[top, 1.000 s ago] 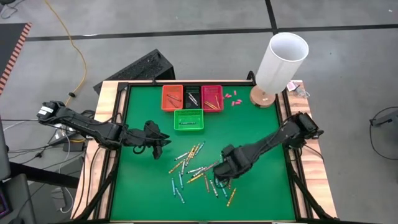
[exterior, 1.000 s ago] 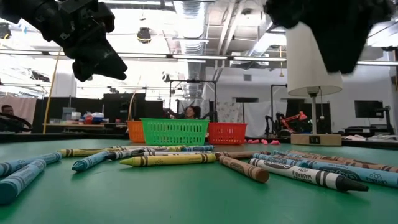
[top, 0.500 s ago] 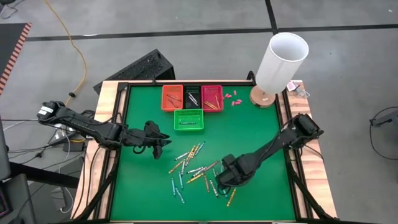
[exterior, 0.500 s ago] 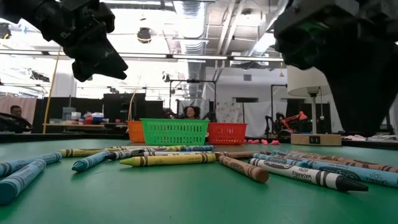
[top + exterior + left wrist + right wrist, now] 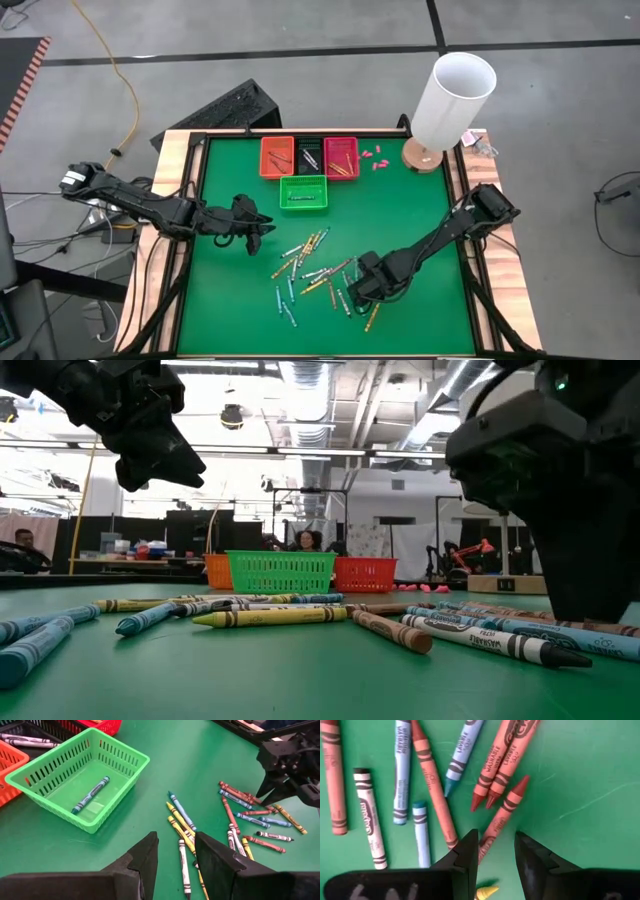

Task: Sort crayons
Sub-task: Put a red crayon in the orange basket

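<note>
Several crayons (image 5: 315,272) in orange-yellow, blue-teal, white and reddish colours lie scattered flat on the green table (image 5: 420,210); the low view shows them as a row (image 5: 270,616). My right gripper (image 5: 360,290) points steeply down over the right part of the pile, low above the table. It is open, and its fingers stand on either side of one end of a reddish-brown crayon (image 5: 504,815). My left gripper (image 5: 264,232) hangs open and bare above the table, left of the pile (image 5: 175,855).
At the far side stand an orange basket (image 5: 276,157), a black one (image 5: 309,156) and a red one (image 5: 341,157), each with a few crayons. In front of them a green basket (image 5: 117,757) holds a blue-teal crayon (image 5: 91,795). A lamp (image 5: 450,100) stands far right.
My right gripper has come down toward the crayons and a little toward the table's near edge, tipping to point more steeply down. Its fingers keep the same gap. The crayons have not moved.
</note>
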